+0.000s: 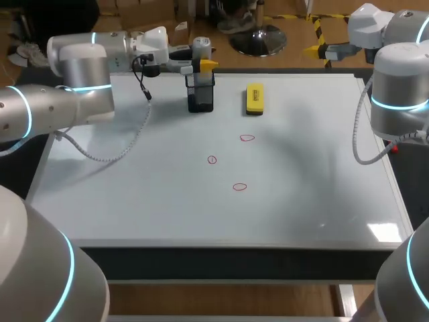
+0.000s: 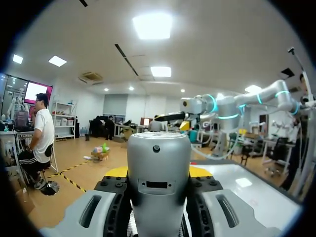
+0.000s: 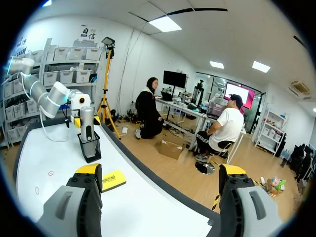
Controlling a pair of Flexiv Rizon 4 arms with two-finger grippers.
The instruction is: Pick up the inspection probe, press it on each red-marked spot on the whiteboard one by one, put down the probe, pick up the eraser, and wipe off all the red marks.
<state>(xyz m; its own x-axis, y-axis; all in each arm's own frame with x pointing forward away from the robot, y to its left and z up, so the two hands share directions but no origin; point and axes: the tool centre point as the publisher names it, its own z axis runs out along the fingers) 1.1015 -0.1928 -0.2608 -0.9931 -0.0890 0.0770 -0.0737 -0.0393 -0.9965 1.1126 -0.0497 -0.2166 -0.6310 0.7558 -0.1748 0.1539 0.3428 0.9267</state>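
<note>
The inspection probe, a grey cylinder, stands upright in a black mesh holder at the back of the whiteboard. My left gripper comes in from the left and is shut on the probe's upper part. In the left wrist view the probe fills the gap between the fingers of the left gripper. The yellow eraser lies to the right of the holder. Three red marks sit mid-board. My right gripper hangs open past the board's back right corner, holding nothing.
From the right wrist, the holder with the probe stands ahead of the gripper, and the eraser lies nearer. A white cable from my left arm droops over the board's left part.
</note>
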